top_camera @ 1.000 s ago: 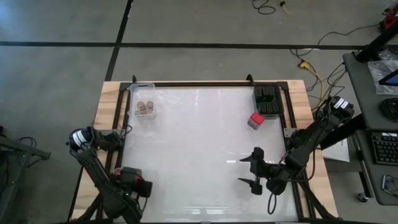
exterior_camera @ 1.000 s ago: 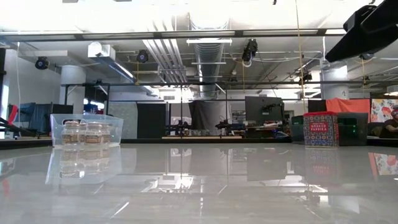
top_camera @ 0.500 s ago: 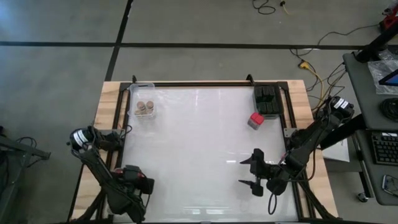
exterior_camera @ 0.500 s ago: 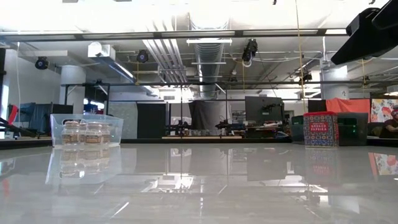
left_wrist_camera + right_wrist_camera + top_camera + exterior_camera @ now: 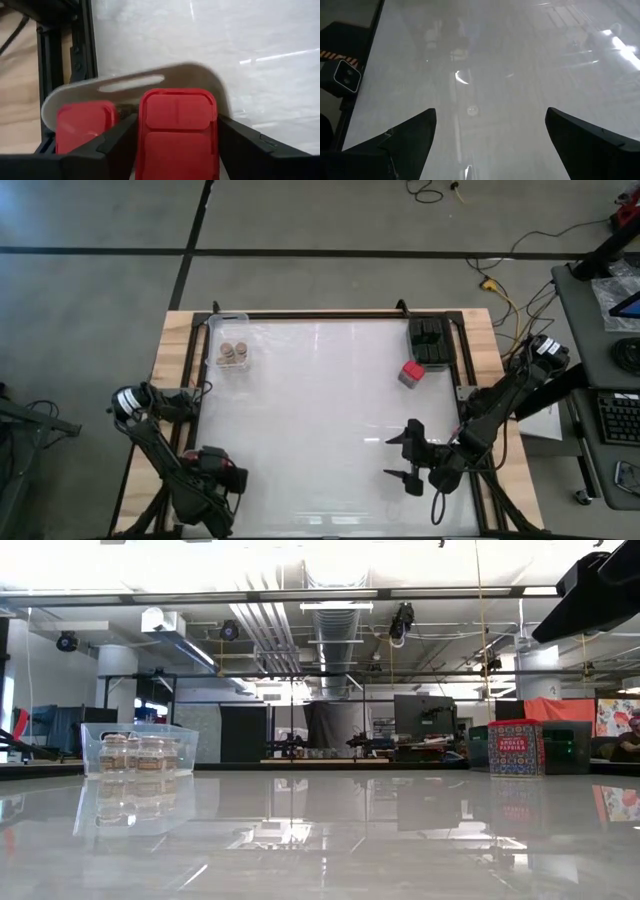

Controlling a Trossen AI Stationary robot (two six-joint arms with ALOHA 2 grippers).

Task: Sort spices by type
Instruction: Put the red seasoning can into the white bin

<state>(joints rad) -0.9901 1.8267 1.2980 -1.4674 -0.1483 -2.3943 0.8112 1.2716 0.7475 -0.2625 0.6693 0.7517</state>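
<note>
In the left wrist view a red square-topped spice container [image 5: 177, 130] stands between the fingers of my left gripper [image 5: 176, 121], which is shut on it. It hangs over a pale tray [image 5: 130, 82] beside a second red container [image 5: 85, 125]. From above, my left gripper [image 5: 212, 480] is at the table's near left corner. A third red container [image 5: 412, 372] stands on its base on the table by a black tray of black boxes [image 5: 430, 340]. Tan-topped jars [image 5: 233, 354] stand in a clear tray [image 5: 228, 325]. My right gripper [image 5: 405, 452] hovers open at the near right. My left gripper pinches the red container by two opposite side walls [image 5: 214, 142], one dark finger on each side. The fingers slant steeply down from above. The container stands upright with its lid up. Its bottom is hidden, so I cannot tell whether it rests on the tray.
A black frame rail [image 5: 80, 40] and the wooden border [image 5: 20, 75] run right beside the pale tray. The white tabletop [image 5: 320, 410] lies bare between the trays. Beyond the table's right side stands a desk with a keyboard [image 5: 620, 415].
My left gripper has sunk a little toward the pale tray at the near left corner. The right arm and the things on the table stay where they were.
</note>
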